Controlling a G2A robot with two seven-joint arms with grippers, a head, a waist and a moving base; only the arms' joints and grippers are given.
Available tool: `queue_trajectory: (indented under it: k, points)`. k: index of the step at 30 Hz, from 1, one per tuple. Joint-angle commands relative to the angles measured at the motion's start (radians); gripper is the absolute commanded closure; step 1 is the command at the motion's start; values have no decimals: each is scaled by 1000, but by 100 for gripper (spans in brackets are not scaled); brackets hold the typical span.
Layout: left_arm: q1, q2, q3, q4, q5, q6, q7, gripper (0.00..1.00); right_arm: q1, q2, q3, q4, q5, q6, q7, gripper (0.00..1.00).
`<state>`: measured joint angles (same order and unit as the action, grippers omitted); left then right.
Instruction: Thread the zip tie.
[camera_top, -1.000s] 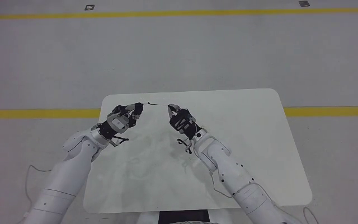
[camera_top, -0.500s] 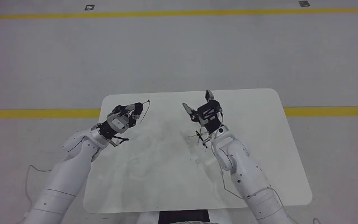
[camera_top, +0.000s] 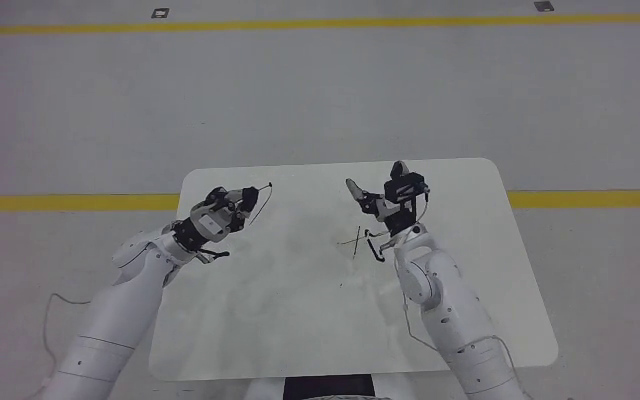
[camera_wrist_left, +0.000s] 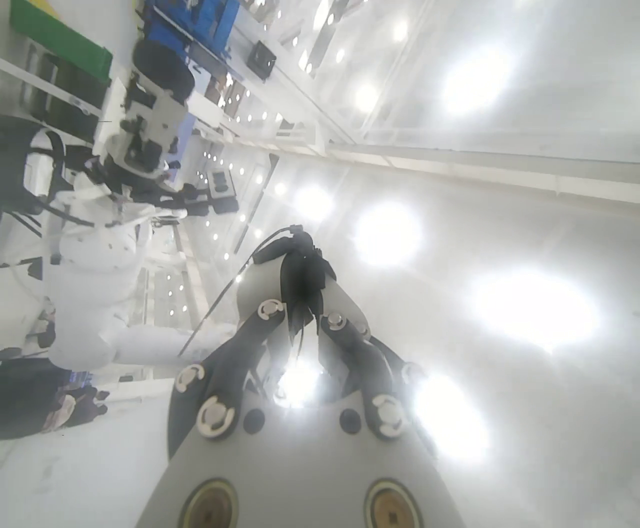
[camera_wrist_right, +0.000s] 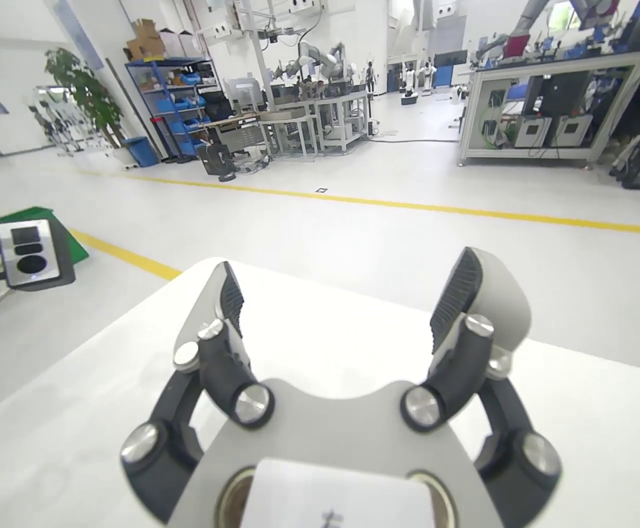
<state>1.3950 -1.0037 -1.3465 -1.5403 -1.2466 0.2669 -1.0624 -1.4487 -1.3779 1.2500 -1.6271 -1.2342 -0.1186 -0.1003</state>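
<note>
The left claw (camera_top: 243, 197) is pinched fully shut on the zip tie (camera_top: 267, 189), with no gap between its fingers. In the left wrist view the two fingertips of this claw (camera_wrist_left: 300, 262) meet on a dark pinched part of the tie. From there the thin black strap (camera_wrist_left: 215, 305) runs out past one pale finger (camera_wrist_left: 255, 295) in a gentle bend, and its far end hangs free. From above, the tie sticks out of the left claw and then bends back, its free end pointing toward the near side of the surface (camera_top: 480, 300). It is held above the surface and touches nothing else. The right claw (camera_top: 375, 180) is spread wide and holds nothing. The right wrist view shows its two ribbed pads (camera_wrist_right: 452, 295) well apart, with bare white surface (camera_wrist_right: 100, 375) between and beyond them. This right claw (camera_wrist_right: 345, 280) is raised over the far middle part of the surface, well apart from the left claw and from the free end of the tie. The surface is white with rounded corners. Around it lies a pale floor marked with a yellow line (camera_top: 90, 202).
</note>
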Motion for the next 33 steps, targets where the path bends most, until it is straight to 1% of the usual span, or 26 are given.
queue_trajectory:
  k: [1, 3, 4, 8, 9, 33]
  points:
    - [-5, 0, -3, -3, -9, 3, -41, 100, -8, 2, 34, -9, 80, -7, 12, 0]
    - [-10, 1, -5, -4, -14, 6, -73, 100, -14, 4, 53, -18, 107, -17, 25, 0]
    - [-13, 0, -3, -7, -23, 12, -98, 100, -19, 4, 63, -24, 137, -21, 29, 0]
    - [-28, -2, 1, -13, -54, 28, -136, 100, -31, 6, 82, -41, 199, -36, 46, 0]
    - [-32, -3, 3, -12, -51, 29, -138, 100, -31, 6, 84, -42, 201, -37, 47, 0]
    - [-32, -3, 3, -12, -51, 29, -138, 100, -31, 6, 84, -42, 201, -37, 47, 0]
